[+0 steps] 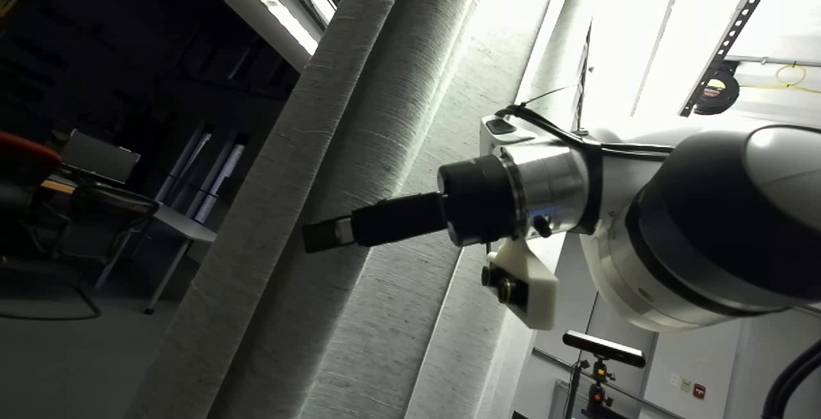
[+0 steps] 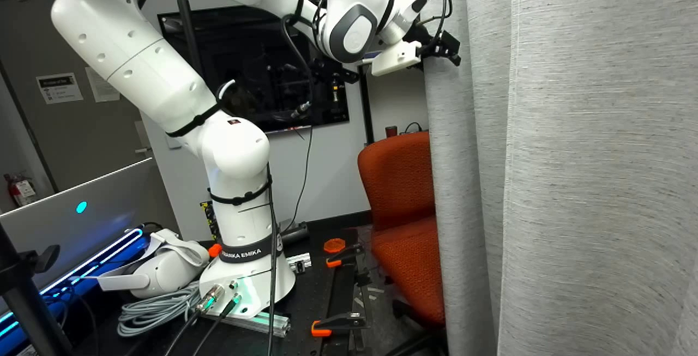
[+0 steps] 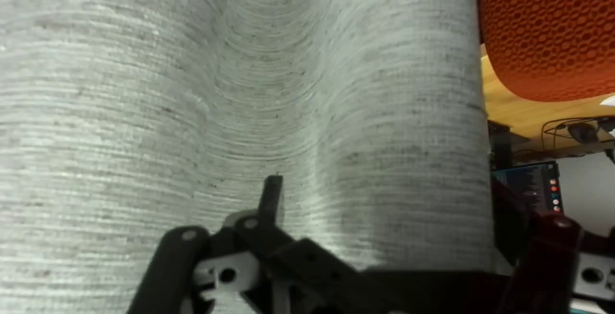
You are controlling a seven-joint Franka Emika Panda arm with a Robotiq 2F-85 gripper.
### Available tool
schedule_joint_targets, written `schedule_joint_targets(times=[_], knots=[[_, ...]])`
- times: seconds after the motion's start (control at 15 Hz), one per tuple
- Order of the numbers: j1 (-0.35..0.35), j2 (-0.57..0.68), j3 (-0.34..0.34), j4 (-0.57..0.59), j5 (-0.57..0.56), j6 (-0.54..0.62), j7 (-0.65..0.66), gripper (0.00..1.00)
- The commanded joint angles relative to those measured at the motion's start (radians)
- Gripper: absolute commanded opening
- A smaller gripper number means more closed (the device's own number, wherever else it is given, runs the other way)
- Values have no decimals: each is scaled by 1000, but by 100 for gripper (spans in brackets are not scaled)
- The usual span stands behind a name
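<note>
We see the gripper up beside a tall grey curtain, its fingers spread wide, with the curtain's side edge coming between them. In the wrist view a finger lies over the folds while its partner sits past the edge; we cannot tell whether either touches the cloth. The curtain takes up most of that view, and beyond its edge we make out an orange chair back, tangled dark cables and a lit screen. In an exterior view the curtain covers part of an orange chair, and the white arm blocks part of a black wall display. Around the arm's base, on the black surface, we find a silver laptop, a white headset, a coil of grey cable and orange-tipped clamps. In an exterior view we also see a camera bar on a stand, below the arm
</note>
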Motion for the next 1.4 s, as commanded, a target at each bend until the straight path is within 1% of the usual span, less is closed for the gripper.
schedule_joint_targets(times=[0.0, 0.33, 0.8, 0.87, 1.0, 1.07, 1.33], knots=[[63, 85, -54, 53, 1, 118, -30, 100], [140, 146, -121, 78, -21, 263, -47, 100], [274, 198, -252, 96, -102, 437, -28, 100], [286, 207, -266, 98, -110, 459, -22, 79], [299, 222, -285, 102, -114, 491, -16, 68], [304, 228, -292, 103, -114, 501, -15, 58], [283, 261, -284, 113, -85, 532, -26, 28]])
